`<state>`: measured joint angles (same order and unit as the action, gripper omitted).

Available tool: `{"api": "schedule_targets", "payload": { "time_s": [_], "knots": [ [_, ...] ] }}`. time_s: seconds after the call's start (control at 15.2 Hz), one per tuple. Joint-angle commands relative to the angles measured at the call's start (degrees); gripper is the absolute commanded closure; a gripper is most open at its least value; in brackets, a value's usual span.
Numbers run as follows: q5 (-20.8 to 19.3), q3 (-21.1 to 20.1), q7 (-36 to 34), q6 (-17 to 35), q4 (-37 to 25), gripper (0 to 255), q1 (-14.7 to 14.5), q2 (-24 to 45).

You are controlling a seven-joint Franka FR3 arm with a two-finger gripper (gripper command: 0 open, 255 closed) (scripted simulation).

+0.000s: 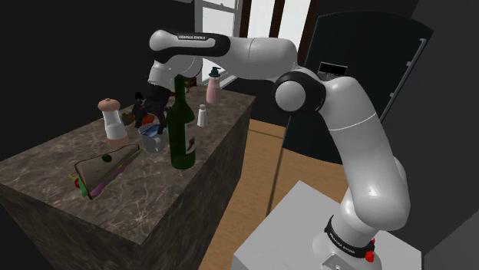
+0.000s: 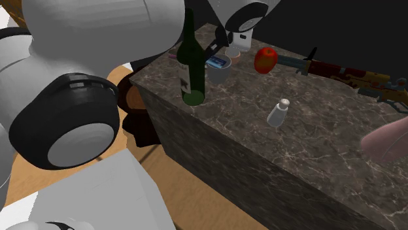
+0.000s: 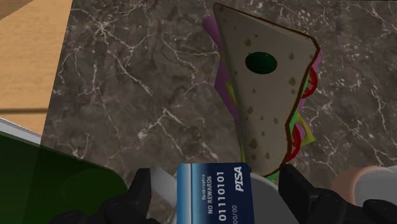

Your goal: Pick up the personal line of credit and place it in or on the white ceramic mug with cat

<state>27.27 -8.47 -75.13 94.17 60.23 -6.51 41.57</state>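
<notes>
Your gripper (image 3: 217,183) has its jaws spread wide. The blue card (image 3: 214,194) stands upright between them, with a strip of pale mug wall showing on either side, so neither finger touches it. You can read "PISA", "NO REWARDS" and 01110101 on its face, but its lower part is cut off at the edge of the wrist view.

The mug (image 3: 266,202) sits directly under the jaws with the card standing in its mouth. You see just slivers of its pale rim, and its outer side is hidden from you.

Beyond the jaws a triangular sandwich (image 3: 267,95) lies flat on the dark marble counter (image 3: 140,95). Just outside one finger the green bottle (image 3: 51,191) is a dark mass, cut off. Outside the other finger a tan-topped grinder (image 3: 359,184) barely enters.

In the shoulder view the hand is black against dark clutter above the mug (image 1: 152,138), so you cannot read the jaws there. The green bottle (image 1: 182,126) stands just beside them.

In the second exterior view the arm's big joints block the near side. The green bottle (image 2: 191,59) stands just beside the mug (image 2: 219,72), and the blue card (image 2: 219,62) shows as a blue patch at the rim.
</notes>
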Motion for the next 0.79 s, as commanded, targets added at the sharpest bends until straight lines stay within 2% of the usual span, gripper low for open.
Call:
{"api": "schedule_targets", "payload": {
  "time_s": [0.0,0.2,0.73],
  "knots": [
    [-0.16,0.06,-0.45,-2.07,-2.62,0,0.46,0.62],
    [-0.60,0.07,-2.16,-8.72,-12.27,0,1.67,3.73],
    [-0.62,0.06,-2.17,-8.71,-12.28,0,1.67,3.74]
  ]
}}
